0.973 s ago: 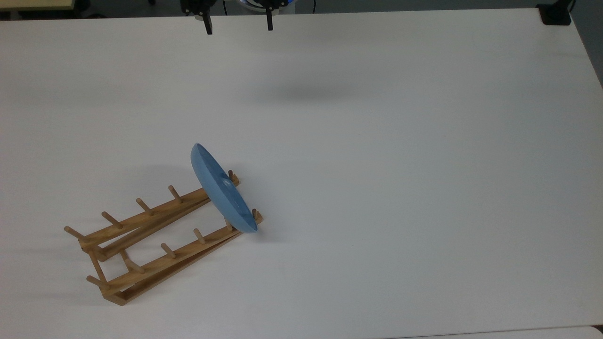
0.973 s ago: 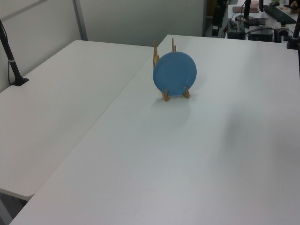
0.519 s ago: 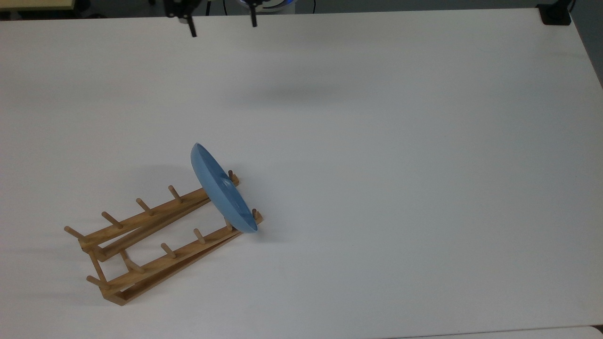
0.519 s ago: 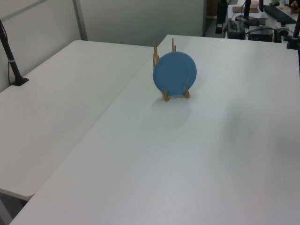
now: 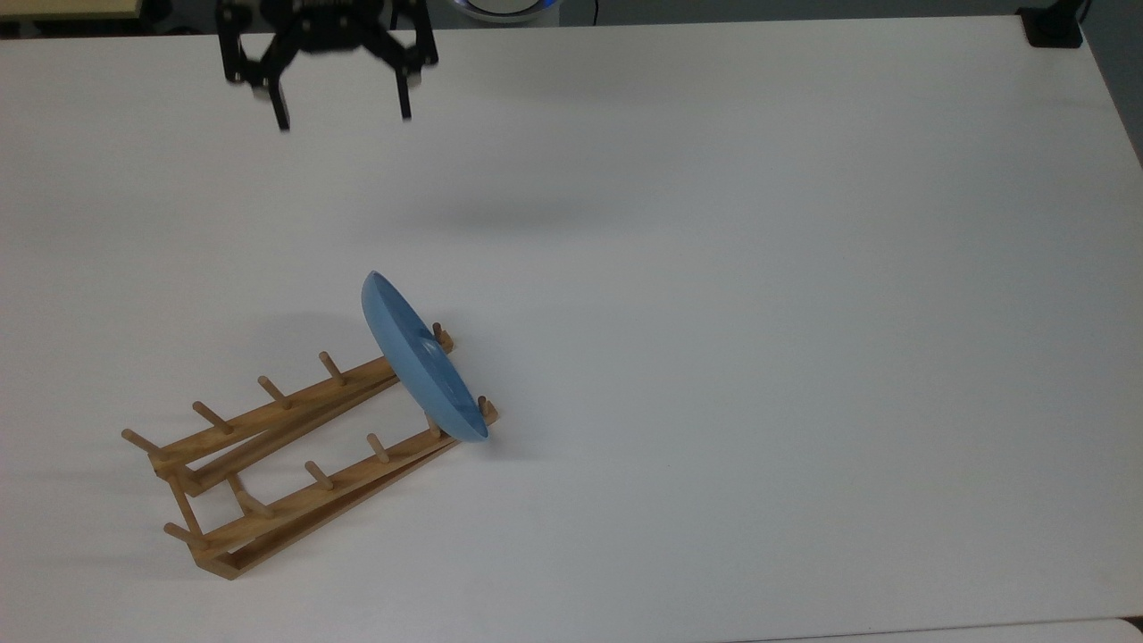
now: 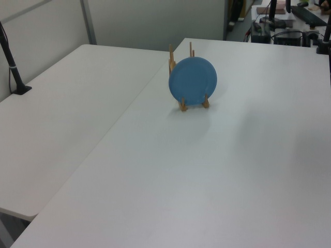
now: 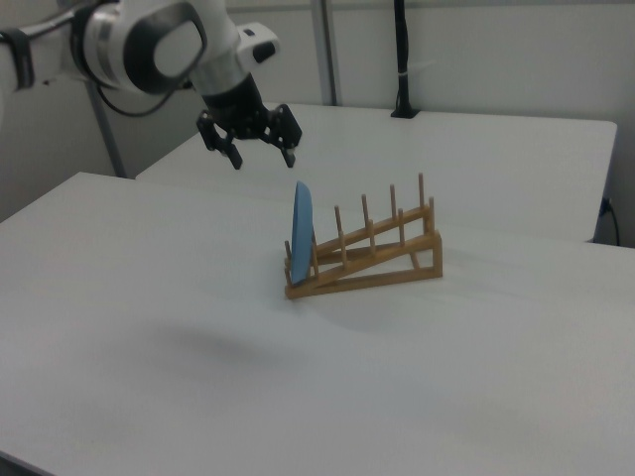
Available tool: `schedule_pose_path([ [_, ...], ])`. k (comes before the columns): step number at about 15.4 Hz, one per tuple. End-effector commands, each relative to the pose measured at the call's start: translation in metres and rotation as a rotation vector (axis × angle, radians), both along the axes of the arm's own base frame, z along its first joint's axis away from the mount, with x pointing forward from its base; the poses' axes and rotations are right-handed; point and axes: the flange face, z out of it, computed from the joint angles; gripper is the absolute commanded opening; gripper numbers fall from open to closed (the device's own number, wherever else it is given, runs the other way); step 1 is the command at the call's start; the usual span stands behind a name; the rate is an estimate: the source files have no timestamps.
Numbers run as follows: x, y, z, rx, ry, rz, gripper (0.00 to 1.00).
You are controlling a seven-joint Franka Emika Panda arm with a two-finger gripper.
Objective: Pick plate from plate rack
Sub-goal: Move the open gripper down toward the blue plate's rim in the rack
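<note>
The light-blue plate (image 5: 418, 359) stands on edge in the end slot of the wooden plate rack (image 5: 268, 451), at the rack's end nearer the table's middle. In the left view the plate (image 6: 193, 81) faces the camera with the rack (image 6: 182, 62) behind it. In the right view the plate (image 7: 301, 230) appears edge-on at the low end of the rack (image 7: 377, 254). My gripper (image 5: 344, 113) hangs open and empty in the air, well above the table near the top view's upper left. In the right view the gripper (image 7: 263, 158) is up and to the left of the plate, apart from it.
The white table (image 5: 714, 313) has wide bare surface to the top view's right of the rack. A second white table (image 6: 67, 103) adjoins on the left view's left. A black pole (image 7: 401, 59) stands at the far table's back. Black clamp (image 5: 1054, 27) at a corner.
My gripper has moved toward the top view's left and lower in the frame, coming further into sight, fingers still open. Plate and rack have not moved.
</note>
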Motion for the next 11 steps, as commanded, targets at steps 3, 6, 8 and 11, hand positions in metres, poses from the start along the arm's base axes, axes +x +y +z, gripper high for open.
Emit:
schedule_pose_path([
  [3, 0.043, 0.004, -0.073, -0.006, -0.085, -0.05, 1.0],
  [6, 0.054, 0.005, -0.098, -0.045, -0.075, -0.071, 1.0],
  [8, 0.06, 0.006, -0.108, -0.05, -0.092, -0.068, 0.96],
  [11, 0.068, 0.007, -0.12, -0.034, -0.12, -0.108, 0.68],
])
